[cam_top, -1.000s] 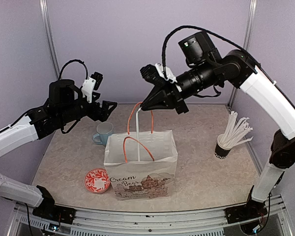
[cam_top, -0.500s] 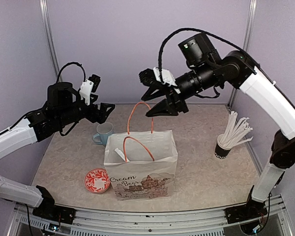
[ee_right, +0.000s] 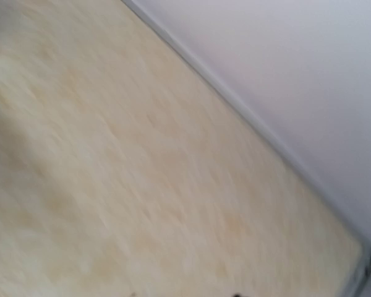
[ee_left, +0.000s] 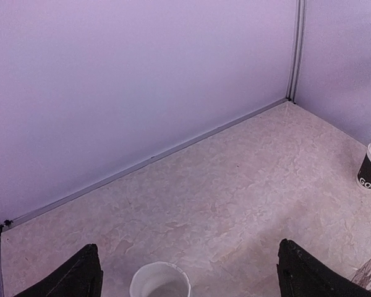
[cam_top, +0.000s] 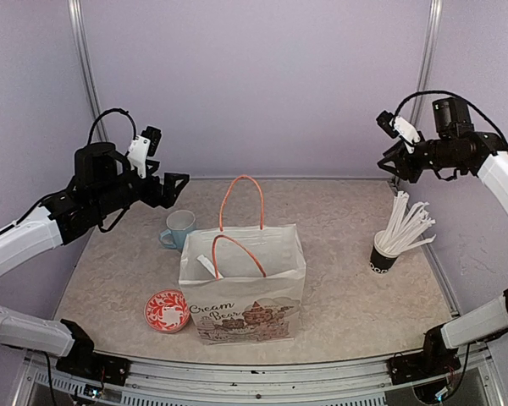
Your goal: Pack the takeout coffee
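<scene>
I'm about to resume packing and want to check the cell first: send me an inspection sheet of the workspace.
Surface: beige marbled table, no spills seen.
Job's things: takeout coffee, nothing seen. The paper bag stands upright and open at centre with a white straw inside; the rest of its inside is hidden.
Clutter: light blue mug behind the bag's left corner; red patterned saucer at its front left; black cup of straws at right.
Grippers: left gripper raised near the mug, fingers wide apart, empty. Right gripper raised at far right, state unclear.
Cables: left cable and right cable loop above the arms, clear of the items.
Surroundings: lilac walls, nothing else seen.
</scene>
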Tool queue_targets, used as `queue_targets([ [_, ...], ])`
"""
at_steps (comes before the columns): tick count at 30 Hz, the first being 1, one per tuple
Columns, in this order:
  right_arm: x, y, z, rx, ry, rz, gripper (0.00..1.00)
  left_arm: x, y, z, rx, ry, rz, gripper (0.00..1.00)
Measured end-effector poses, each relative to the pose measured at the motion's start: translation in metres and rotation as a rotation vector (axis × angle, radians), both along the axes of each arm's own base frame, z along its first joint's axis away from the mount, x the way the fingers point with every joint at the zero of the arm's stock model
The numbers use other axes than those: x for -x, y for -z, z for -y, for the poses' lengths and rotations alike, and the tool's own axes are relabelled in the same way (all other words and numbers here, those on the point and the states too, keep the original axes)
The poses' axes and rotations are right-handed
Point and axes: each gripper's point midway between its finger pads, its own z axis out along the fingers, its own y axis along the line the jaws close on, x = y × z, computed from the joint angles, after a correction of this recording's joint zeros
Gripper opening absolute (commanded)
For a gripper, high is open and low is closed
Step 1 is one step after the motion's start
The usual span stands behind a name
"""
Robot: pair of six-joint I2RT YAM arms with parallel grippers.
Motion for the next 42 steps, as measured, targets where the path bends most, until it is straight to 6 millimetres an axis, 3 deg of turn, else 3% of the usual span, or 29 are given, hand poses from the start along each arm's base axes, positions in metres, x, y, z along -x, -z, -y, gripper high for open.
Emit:
queue_targets([
  [5,-0.004,0.032,0.06,-0.005,0.19,-0.08,0.32,-0.002,-0.002,-0.003,0.026,0.014,-0.004,0.95],
  [10,0.009,0.033,0.077,0.018,0.249,-0.07,0.3,-0.001,-0.003,-0.001,0.037,0.034,-0.008,0.95],
  [27,0.023,0.064,0.083,0.09,0.237,-0.181,0.28,-0.001,0.0,0.003,0.05,0.068,-0.025,0.94],
  [35,0.019,0.084,0.082,0.107,0.221,-0.236,0.24,-0.001,0.001,0.003,0.055,0.069,-0.032,0.93],
  [42,0.018,0.092,0.083,0.123,0.213,-0.251,0.06,-0.001,0.002,0.004,0.058,0.073,-0.036,0.93],
])
